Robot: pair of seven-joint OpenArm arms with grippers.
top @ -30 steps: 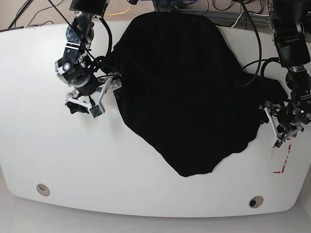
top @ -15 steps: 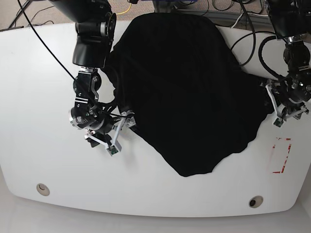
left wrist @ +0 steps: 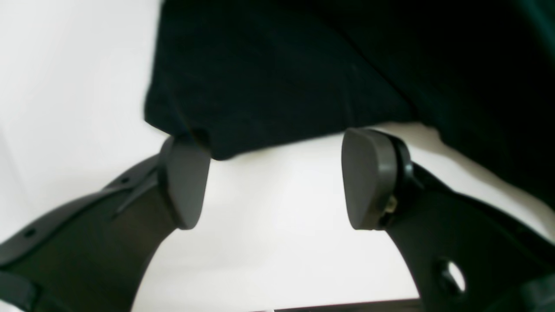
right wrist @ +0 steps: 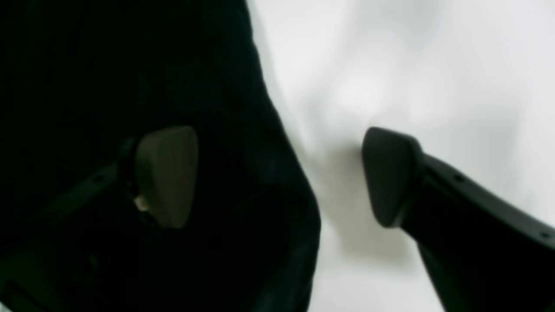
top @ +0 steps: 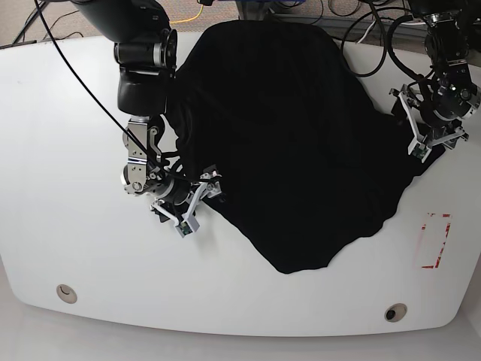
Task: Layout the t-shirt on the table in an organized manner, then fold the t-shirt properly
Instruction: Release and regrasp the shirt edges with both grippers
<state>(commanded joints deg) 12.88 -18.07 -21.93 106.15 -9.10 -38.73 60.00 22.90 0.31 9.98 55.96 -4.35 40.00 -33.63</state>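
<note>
On table (top: 68, 135) | t-shirt (top: 285, 135) spread | wrist-only: right hand (right wrist: 277, 177) agape astride hem, left hand (left wrist: 271, 177) agape beside hem

This looks like a robotics lab or test bench. A big white smooth tabletop with rounded corners (top: 68, 241) fills the base view, drilled with two small round holes (top: 66, 292) near its lower corners and marked with a red tape rectangle (top: 434, 241) at the lower right. Loose black, white and yellow cables (top: 197, 13) trail over grey carpet along the top edge.
</note>
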